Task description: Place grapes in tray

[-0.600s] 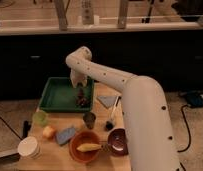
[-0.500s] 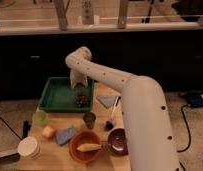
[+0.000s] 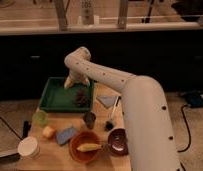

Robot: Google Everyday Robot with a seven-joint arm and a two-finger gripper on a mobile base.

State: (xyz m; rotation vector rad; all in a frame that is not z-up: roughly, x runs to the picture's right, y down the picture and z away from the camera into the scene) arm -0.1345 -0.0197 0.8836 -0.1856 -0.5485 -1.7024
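Observation:
The green tray (image 3: 54, 102) lies at the back left of the wooden table. The grapes (image 3: 82, 98), a small dark bunch, lie inside the tray near its right rim. My gripper (image 3: 77, 83) hangs just above the tray's back right part, up and to the left of the grapes and apart from them. Its pale fingers (image 3: 69, 84) point down, stand spread and hold nothing. My white arm (image 3: 140, 105) reaches in from the lower right.
In front of the tray stand a light-green cup (image 3: 40, 117), a small dark cup (image 3: 89, 119), a blue sponge (image 3: 66, 134), an orange bowl (image 3: 85, 146) holding a banana, a maroon bowl (image 3: 117, 141) and a white cup (image 3: 28, 147). A grey cloth (image 3: 107, 101) lies right of the tray.
The gripper was already open above the tray. It has hardly moved; the grapes stay in the tray.

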